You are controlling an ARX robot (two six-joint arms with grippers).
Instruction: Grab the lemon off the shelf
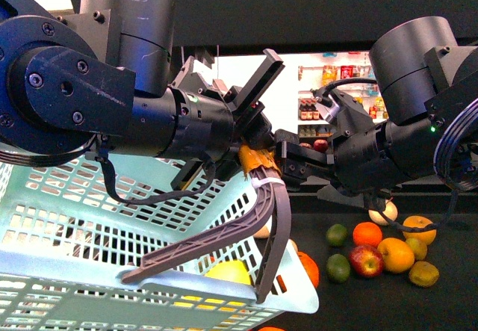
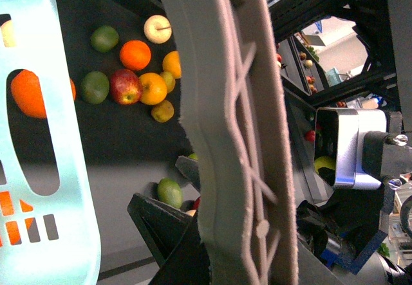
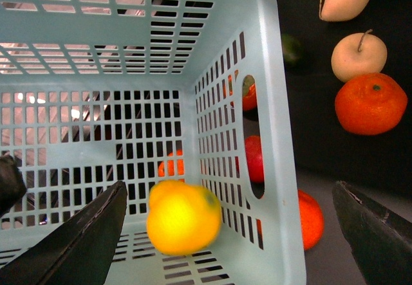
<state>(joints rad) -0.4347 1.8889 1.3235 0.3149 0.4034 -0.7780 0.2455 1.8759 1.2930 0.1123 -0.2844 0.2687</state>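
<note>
Front view is badly backlit. The white background [image 1: 254, 84] behind the shelf [image 1: 314, 10] is blown out, so the shelf reads as a flat black bar. The robot arm [image 1: 75, 84] up close goes almost black too, with just a few dull highlights. The fruit pile [image 1: 381, 252] is lit okay and reasonably sharp.

In the left wrist view the grey basket handle sits right against the lens and looks mushy. The basket [image 2: 64, 169] edge glows washed-out pale, and there's glare on the metal bracket [image 2: 344, 147].

The right wrist view is bright and even, but the lemon [image 3: 183, 224] is smeared, with fuzzy edges.
</note>
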